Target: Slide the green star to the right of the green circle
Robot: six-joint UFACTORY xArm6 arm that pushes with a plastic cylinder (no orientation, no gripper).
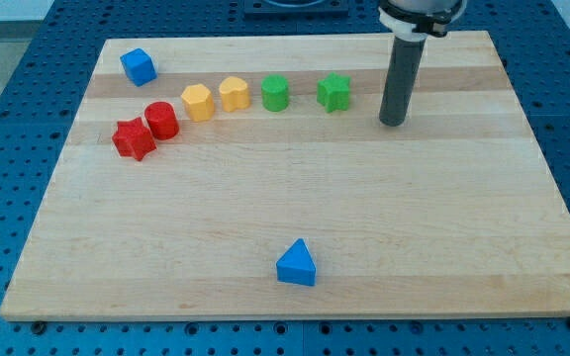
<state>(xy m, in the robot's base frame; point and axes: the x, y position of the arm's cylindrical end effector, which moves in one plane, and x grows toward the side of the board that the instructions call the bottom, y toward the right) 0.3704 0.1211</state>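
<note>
A: Green star (334, 92) is seen near the view's top, centre-right, on the wooden counter (295, 198). It is placed to the view's right of the green circle (275, 93), w/ a small gap left between them.

B: And my tip (392, 123)?

A: It is set down on the counter just to the view's right of the green star, not touching it. The end effector fitted is only a dark rod, so nothing is clenched or grasped.

B: Other blocks?

A: A curved row is formed leftward from the green circle: two yellow blocks (234, 93) (197, 101), shapes approx. pentagon/hexagon but hard to tell, then a red cylinder (160, 120) and a red star (134, 138), these two touching. A blue cube (138, 66) is seen at the top-left corner. A blue triangle (297, 263) is seen alone nr. the view's bottom centre, well apart from the rest.
</note>
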